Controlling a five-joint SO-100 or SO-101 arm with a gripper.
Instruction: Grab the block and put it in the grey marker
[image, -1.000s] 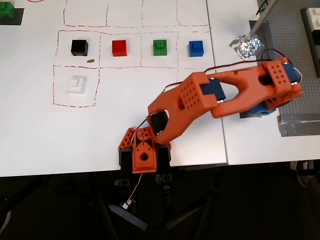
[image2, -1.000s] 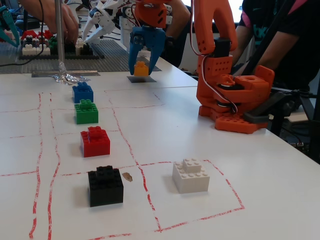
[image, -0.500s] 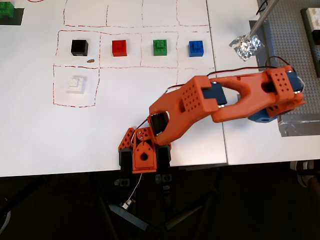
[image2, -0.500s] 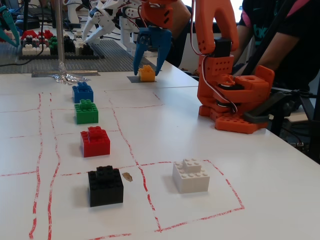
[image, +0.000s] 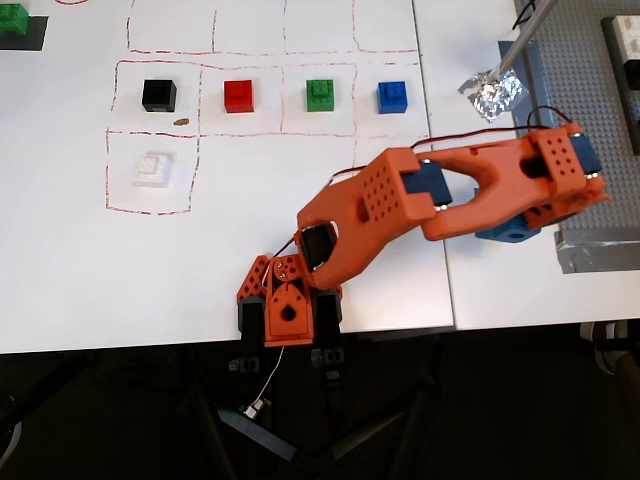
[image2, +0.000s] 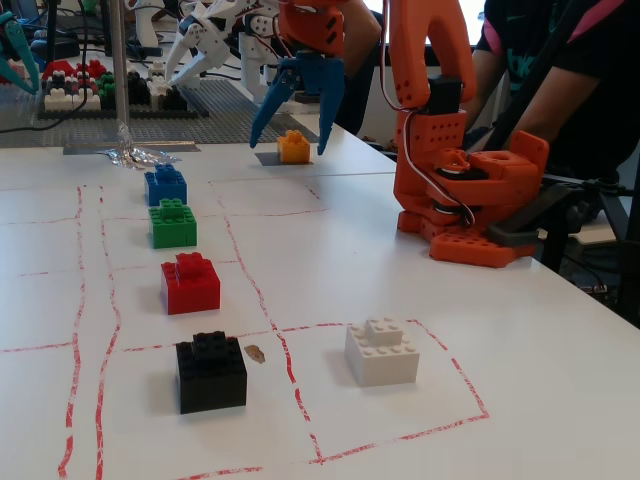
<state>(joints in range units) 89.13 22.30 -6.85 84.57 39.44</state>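
Note:
The orange-yellow block (image2: 293, 146) stands on the white table near its far edge in the fixed view. It rests on the right part of the grey marker (image2: 268, 158), a small grey patch that shows to its left. My gripper (image2: 290, 147) hangs over it with its blue fingers (image2: 262, 118) spread, one on each side of the block and apart from it. In the overhead view the gripper (image: 288, 325) sits at the table's right side and hides the block and the marker.
A row of blue (image2: 165, 185), green (image2: 173, 222), red (image2: 190, 283) and black (image2: 211, 372) bricks lies in red-lined squares, with a white brick (image2: 381, 351) beside. Crumpled foil (image2: 135, 155) lies at the far left. The arm's base (image2: 470, 200) stands to the right.

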